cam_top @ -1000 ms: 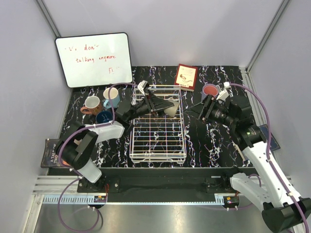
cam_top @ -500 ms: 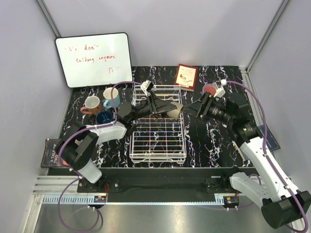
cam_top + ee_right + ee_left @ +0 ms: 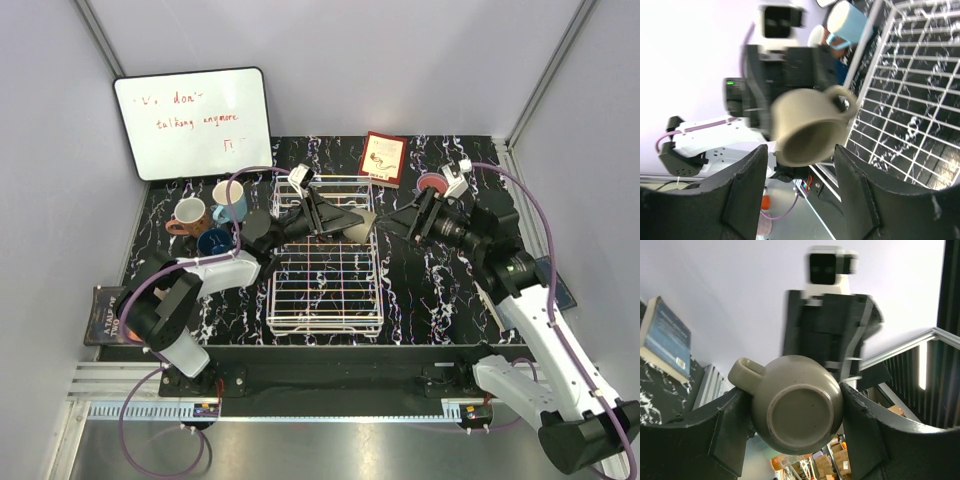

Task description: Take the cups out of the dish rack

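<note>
A grey-beige mug hangs on its side above the far right corner of the white wire dish rack. My left gripper is shut on it. In the left wrist view the mug's base faces the camera, with a finger pressed against each side. My right gripper is open and faces the mug's mouth from the right, its fingers flanking the rim without touching. A terracotta mug, a light blue mug and a dark blue cup stand left of the rack.
A cup with a reddish inside stands on the table behind my right gripper. A whiteboard leans at the back left, and a red card stands behind the rack. Books lie at the left edge and the right edge.
My right gripper has stayed beside the mug's mouth. The left gripper has carried the mug slightly right and up.
</note>
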